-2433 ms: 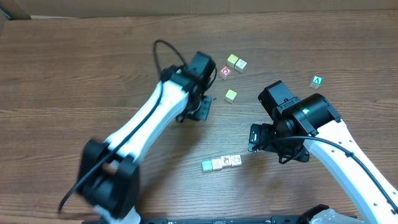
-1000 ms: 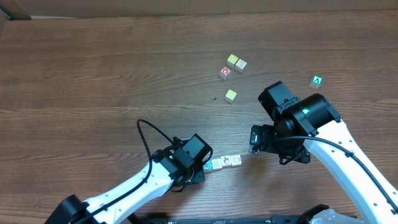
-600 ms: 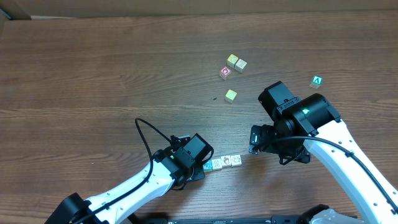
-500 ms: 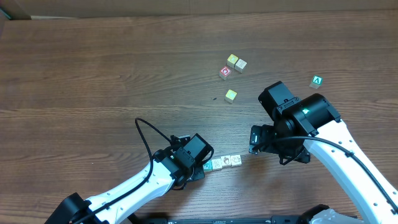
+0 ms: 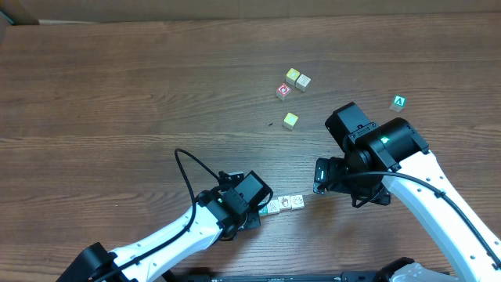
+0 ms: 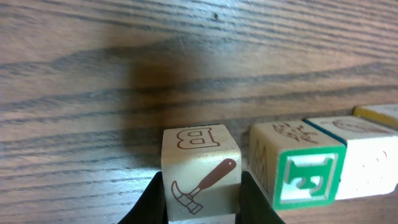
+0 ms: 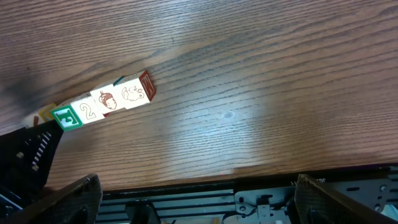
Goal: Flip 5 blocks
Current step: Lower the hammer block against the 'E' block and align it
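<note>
The wood-grain bench (image 5: 94,94) carries it all. The left arm (image 5: 180,235) lies low along the edge by the robot's bases, so that its wrist meets the row of blocks (image 5: 286,204) end-on. The right arm (image 5: 423,180) hangs bent just past the row's other end, probably waiting its turn. The right end effector (image 7: 196,196) stands wide and holds nothing. The left end effector (image 6: 200,202) is narrowed onto the hammer block (image 6: 200,180), one finger on each side face and the hammer face on top. That side grip would suit rolling it over. Whether it has left the bench I cannot tell. The green-lettered block (image 6: 308,180) sits just beside it. Well apart, toward the far edge, lie the red-marked block (image 5: 283,91), the yellow-topped cubes (image 5: 293,75) and the green cube (image 5: 399,102).
</note>
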{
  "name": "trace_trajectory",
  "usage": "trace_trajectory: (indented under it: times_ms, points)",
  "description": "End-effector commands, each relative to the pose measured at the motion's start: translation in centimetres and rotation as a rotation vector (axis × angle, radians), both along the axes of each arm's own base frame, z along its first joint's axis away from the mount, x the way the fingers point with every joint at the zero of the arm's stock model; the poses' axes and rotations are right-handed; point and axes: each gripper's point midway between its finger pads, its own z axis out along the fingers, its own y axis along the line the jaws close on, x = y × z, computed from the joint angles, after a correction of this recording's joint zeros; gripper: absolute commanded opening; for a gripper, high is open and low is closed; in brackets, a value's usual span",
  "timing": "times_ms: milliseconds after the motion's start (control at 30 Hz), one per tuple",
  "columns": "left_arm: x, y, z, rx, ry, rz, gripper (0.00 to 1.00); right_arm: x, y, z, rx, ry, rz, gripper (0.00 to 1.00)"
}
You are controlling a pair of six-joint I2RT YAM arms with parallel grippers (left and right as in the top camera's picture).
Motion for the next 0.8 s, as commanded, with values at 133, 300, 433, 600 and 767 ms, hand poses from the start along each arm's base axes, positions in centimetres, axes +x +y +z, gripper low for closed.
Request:
trace_trajectory:
  times_ms: [133, 300, 433, 600, 767]
  points:
    - [-0.52, 0.03, -0.42, 0.014, 0.012, 0.017, 0.04, 0.33, 0.1, 1.04, 0.02, -0.038, 0.002, 1.0]
    - [-0.45, 0.08, -0.41, 0.017, 0.008, 0.019, 0.3, 0.28, 0.06, 1.04, 0.018, -0.036, 0.002, 1.0]
    - [-0.36, 0.16, -0.4, 0.022, 0.003, 0.02, 0.36, 0.26, 0.06, 1.04, 0.018, -0.036, 0.002, 1.0]
    - [-0.27, 0.24, -0.4, 0.026, -0.002, 0.021, 0.43, 0.26, 0.06, 1.04, 0.018, -0.036, 0.002, 1.0]
    - [-0.09, 0.36, -0.31, 0.032, -0.013, 0.023, 0.46, 0.23, 0.05, 1.04, 0.018, -0.034, 0.002, 1.0]
